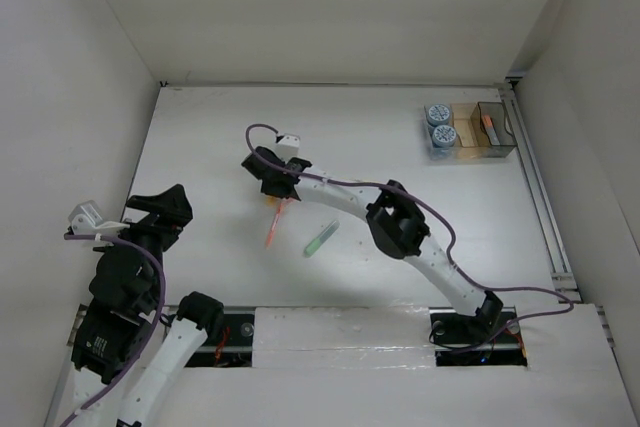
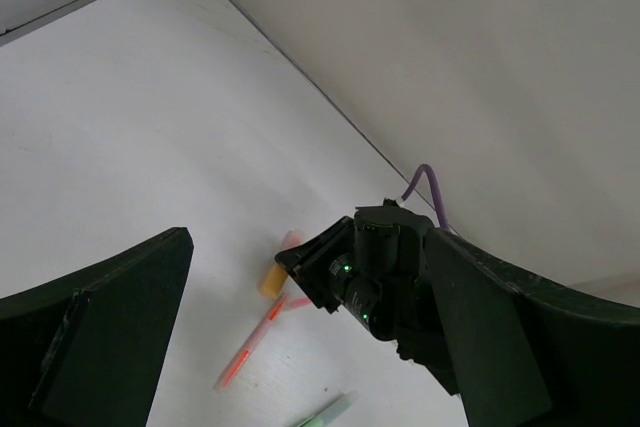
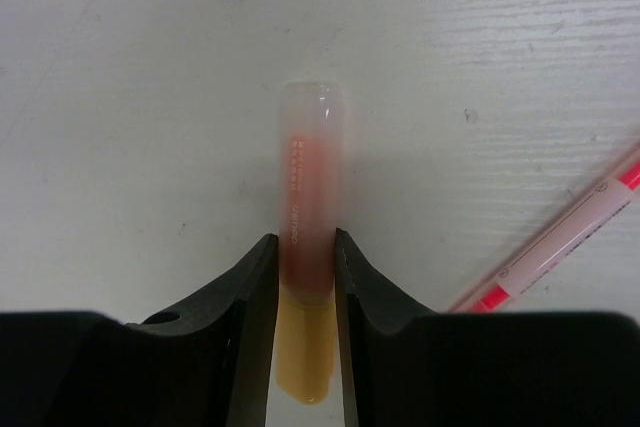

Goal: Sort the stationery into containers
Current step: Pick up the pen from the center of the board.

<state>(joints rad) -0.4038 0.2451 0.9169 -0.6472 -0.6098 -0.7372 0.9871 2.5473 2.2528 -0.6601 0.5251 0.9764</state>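
My right gripper is shut on a short marker with a clear orange cap and a yellow body. Both fingers press its sides low over the table. The left wrist view shows the same marker beneath the right gripper. A slim red-and-white pen and a green pen lie just in front of it. The clear organiser at the back right holds two blue-and-white pots in its left compartment and an orange pen further right. My left gripper is open and empty at the left.
White walls enclose the table on the left, back and right. A metal rail runs along the right edge. The red pen lies diagonally just right of the held marker. The right arm's purple cable loops over the middle.
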